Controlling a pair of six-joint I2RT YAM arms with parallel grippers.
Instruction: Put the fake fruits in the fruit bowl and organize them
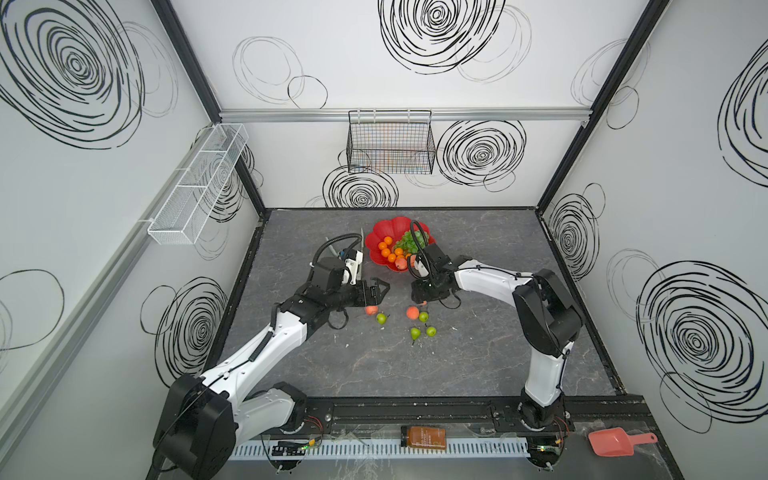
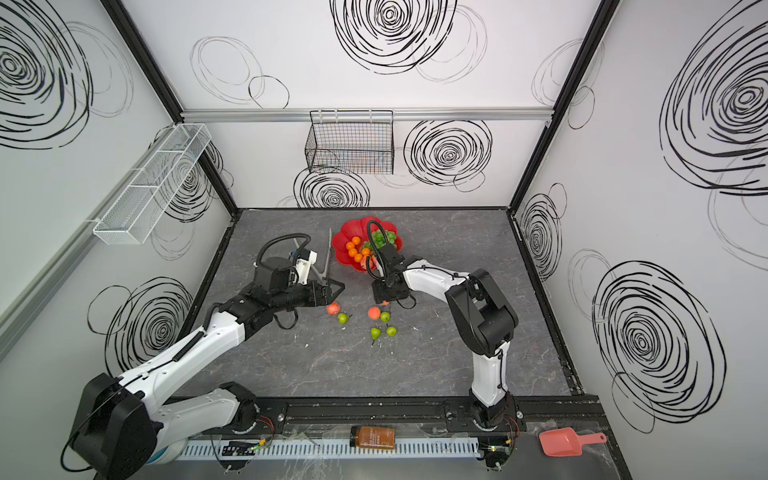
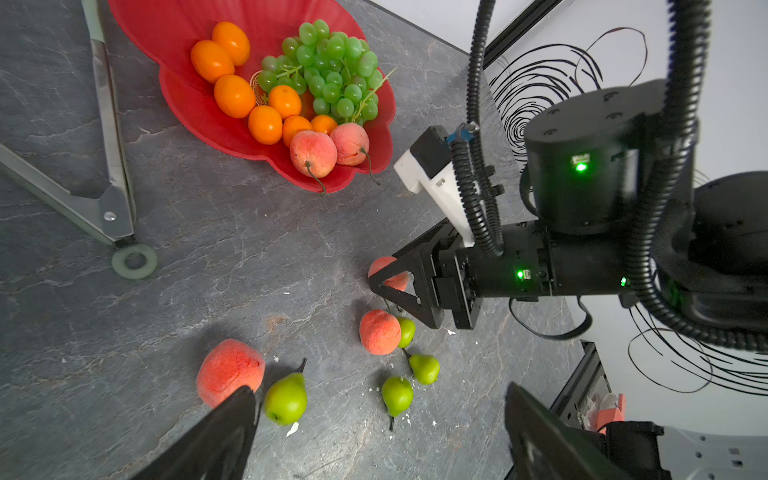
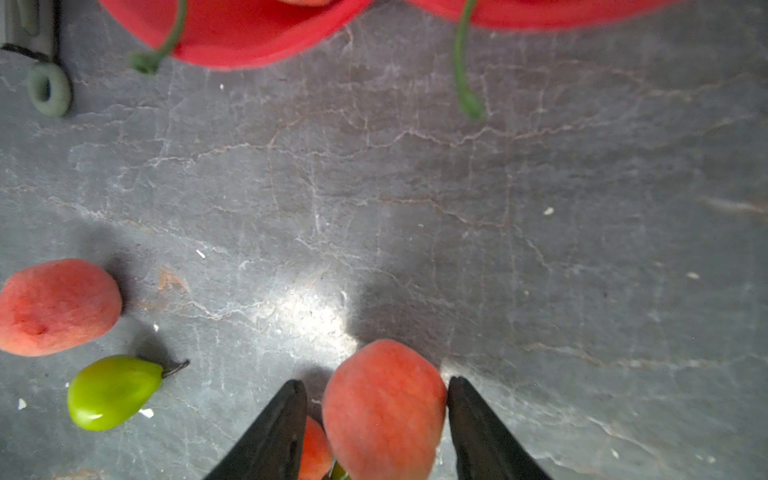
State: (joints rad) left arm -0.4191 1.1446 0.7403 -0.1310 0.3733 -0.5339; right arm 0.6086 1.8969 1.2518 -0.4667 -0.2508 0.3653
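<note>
1. Locate the bowl [image 1: 385,227] at the back middle of the table [image 1: 415,374]. It holds seven tangerines [image 3: 234,95], the grapes [image 3: 328,70] and two peaches [image 3: 313,153]. Those peaches lie at the rim nearest the arms, with their stems hanging over it.
2. Note the loose fruit in front of the bowl: three more peaches and four pears [image 1: 415,333].
3. Check the right gripper [image 4: 376,380]. Its jaws stand apart around the first peach [image 4: 384,411].
   - In the right wrist view, one finger [image 4: 478,424] lies against the fruit and a narrow gap shows at the other.
   - You cannot tell whether this peach rests on the table.
4. Just beside that gripper, the second peach [image 3: 379,331] touches a pear [image 3: 406,331]. Two more pears lie near them, apart from each other.
5. Check the left gripper [image 1: 382,295]. Its jaws stand wide apart with nothing between them. It hangs over the left end of the loose group, where the third peach [image 3: 230,372] sits just beside the last pear [image 3: 286,398].
6. Observe the tongs [image 3: 108,124]. They lie on the table just left of the bowl and do not touch it.
7. Observe the bottle [image 1: 423,437] and the scoop [image 1: 611,442]. Both lie at the front edge, well apart from the fruit.
</note>
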